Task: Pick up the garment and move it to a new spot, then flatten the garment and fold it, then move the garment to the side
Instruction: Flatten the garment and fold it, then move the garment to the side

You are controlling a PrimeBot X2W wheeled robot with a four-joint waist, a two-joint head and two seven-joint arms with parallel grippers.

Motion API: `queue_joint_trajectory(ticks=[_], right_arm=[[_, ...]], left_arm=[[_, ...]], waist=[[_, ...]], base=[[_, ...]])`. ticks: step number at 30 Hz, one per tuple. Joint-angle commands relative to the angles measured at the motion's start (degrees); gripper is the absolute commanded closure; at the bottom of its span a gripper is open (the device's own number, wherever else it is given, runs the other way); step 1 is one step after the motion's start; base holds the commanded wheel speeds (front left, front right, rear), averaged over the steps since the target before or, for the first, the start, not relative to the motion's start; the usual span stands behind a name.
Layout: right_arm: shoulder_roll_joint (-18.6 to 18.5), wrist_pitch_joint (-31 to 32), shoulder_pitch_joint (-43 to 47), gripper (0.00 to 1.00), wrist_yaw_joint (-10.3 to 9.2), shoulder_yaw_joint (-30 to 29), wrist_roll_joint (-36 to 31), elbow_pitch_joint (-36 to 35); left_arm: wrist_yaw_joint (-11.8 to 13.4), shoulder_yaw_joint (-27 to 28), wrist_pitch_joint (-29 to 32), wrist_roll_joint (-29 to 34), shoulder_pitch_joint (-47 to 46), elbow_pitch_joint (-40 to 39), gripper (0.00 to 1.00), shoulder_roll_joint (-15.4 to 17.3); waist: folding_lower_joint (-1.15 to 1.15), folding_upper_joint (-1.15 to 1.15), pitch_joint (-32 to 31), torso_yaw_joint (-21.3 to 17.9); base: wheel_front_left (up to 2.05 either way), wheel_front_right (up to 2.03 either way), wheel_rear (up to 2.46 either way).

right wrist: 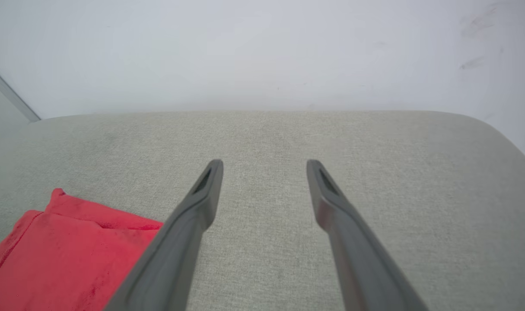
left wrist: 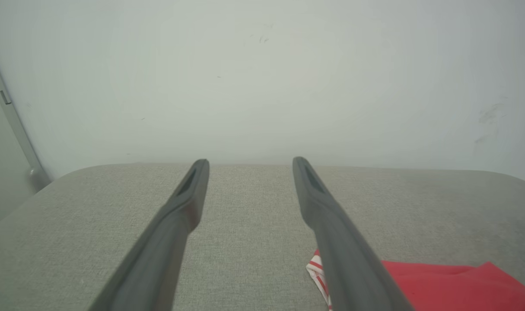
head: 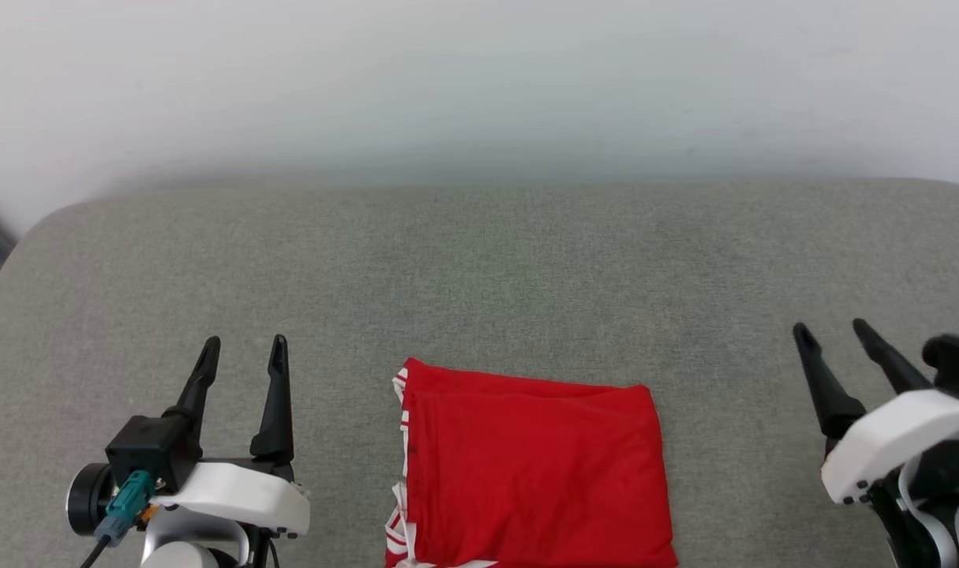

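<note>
The garment (head: pixel 530 473) is seen folded on the grey surface (head: pixel 479 268), flanked by the left gripper (head: pixel 245 341) and right gripper (head: pixel 829 326), both spread apart, with open room beyond toward the wall (head: pixel 479 79).

The garment (head: pixel 530 473) lies on the worktop (head: pixel 479 276) at bottom centre of the head view, running off the lower edge. Left gripper (head: pixel 245 347) sits lower left and right gripper (head: pixel 830 327) lower right, both well apart from it. The wall (head: pixel 479 79) is behind, across the top.
</note>
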Motion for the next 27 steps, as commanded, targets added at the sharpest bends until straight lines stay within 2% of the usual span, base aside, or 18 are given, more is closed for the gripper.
queue_joint_trajectory(ticks=[1,5,12,27], right_arm=[[1.4,-2.7,2.4,0.00,0.00,-1.8,-2.2,-2.6],[3.0,-7.2,5.4,0.00,0.00,-3.0,-4.4,-5.4],[5.5,-12.3,11.6,0.00,0.00,-1.6,-7.4,-11.1],[7.6,-11.7,12.3,0.00,-0.01,-2.1,-9.5,-14.1]], left_arm=[[0.2,0.1,-0.1,0.4,0.6,0.4,0.00,0.2],[0.1,-0.4,-0.3,0.6,1.2,1.3,0.00,-0.2],[0.8,-1.2,-0.6,1.6,2.7,1.9,0.00,-1.0],[0.2,0.1,-1.0,2.2,2.3,2.1,0.00,-2.4]], waist=[[0.00,0.00,-0.6,-0.4],[0.00,0.00,-1.5,-0.8],[0.00,0.00,-2.5,-1.5],[0.00,0.00,-1.1,-1.1]], base=[[0.00,0.00,0.00],[0.00,0.00,0.00],[0.00,0.00,0.00],[0.00,0.00,0.00]])
